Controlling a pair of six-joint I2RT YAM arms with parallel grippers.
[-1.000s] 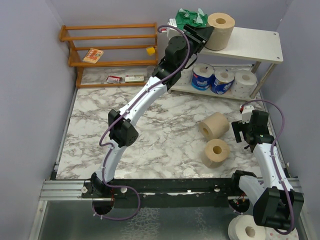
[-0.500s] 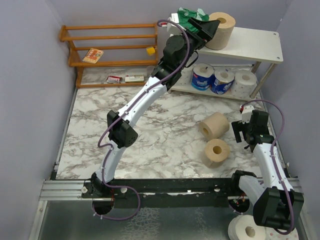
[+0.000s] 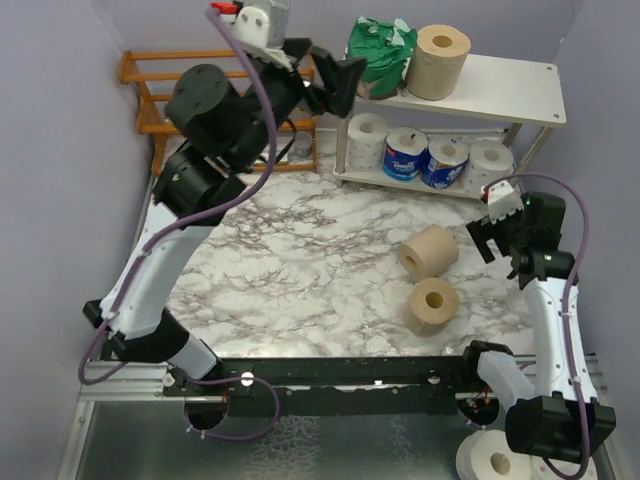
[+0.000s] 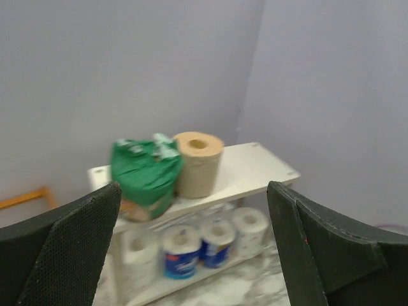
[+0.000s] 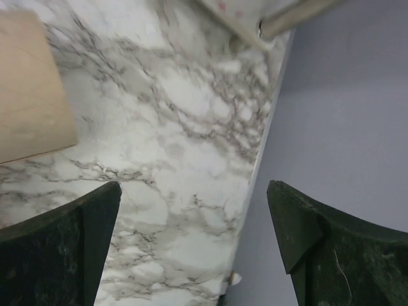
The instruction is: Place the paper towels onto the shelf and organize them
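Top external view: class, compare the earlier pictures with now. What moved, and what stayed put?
The left gripper has drawn back leftward from the tan roll on the shelf top and hangs open, empty. The right gripper shifted slightly toward the shelf. The tan roll, green pack and two loose tan rolls stayed put.

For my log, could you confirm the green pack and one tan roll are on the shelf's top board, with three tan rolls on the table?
Not quite: the top external view shows two tan rolls on the table, not three; the rest holds.
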